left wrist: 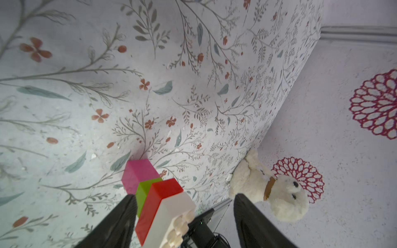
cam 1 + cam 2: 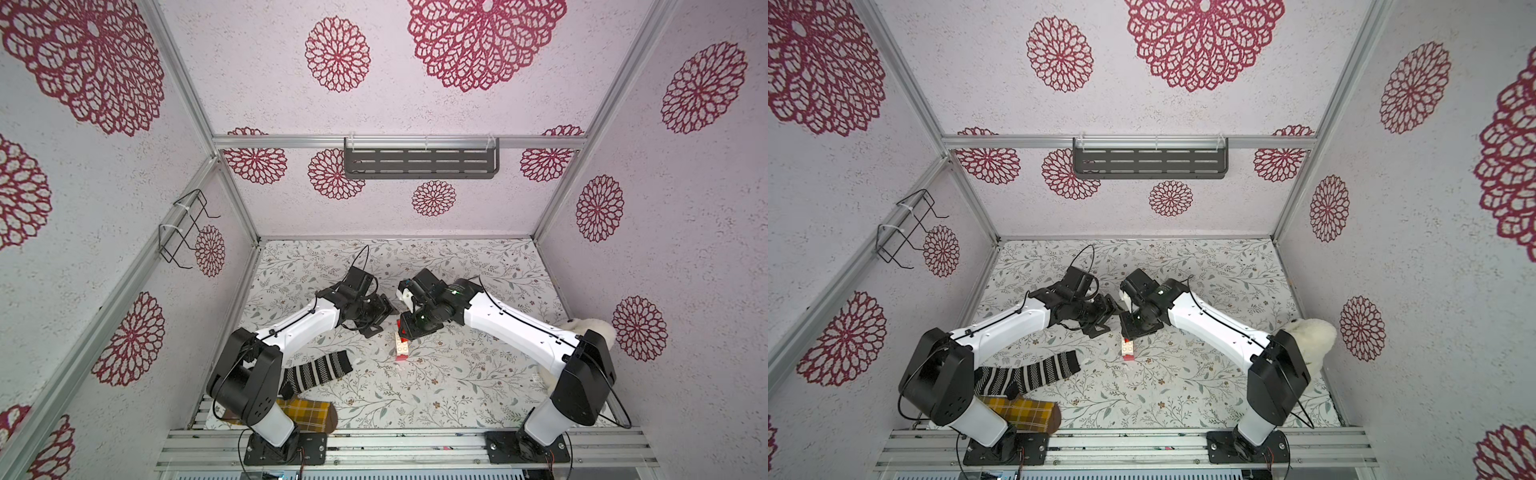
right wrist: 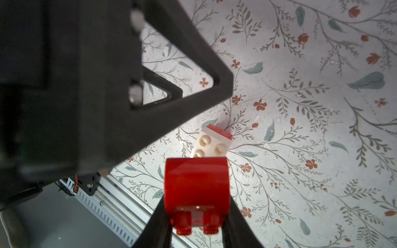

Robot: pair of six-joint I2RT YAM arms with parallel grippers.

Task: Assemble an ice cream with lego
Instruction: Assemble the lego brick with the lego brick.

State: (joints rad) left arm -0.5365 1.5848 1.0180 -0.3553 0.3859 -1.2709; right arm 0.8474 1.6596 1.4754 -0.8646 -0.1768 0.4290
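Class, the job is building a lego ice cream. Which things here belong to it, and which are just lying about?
For the job:
brick stack (pink, green, red, white)
separate red brick

Lying about:
striped sock
yellow plaid sock
white teddy bear

The brick stack (image 2: 402,349) was hemmed on its far side by the left gripper (image 2: 382,318) and the red brick (image 3: 196,180) held in the right gripper (image 3: 196,206); the table's (image 2: 457,390) near-left corner was taken by socks (image 2: 320,370); its right edge was blocked by a plush bear (image 2: 594,330); the far strip was left open.
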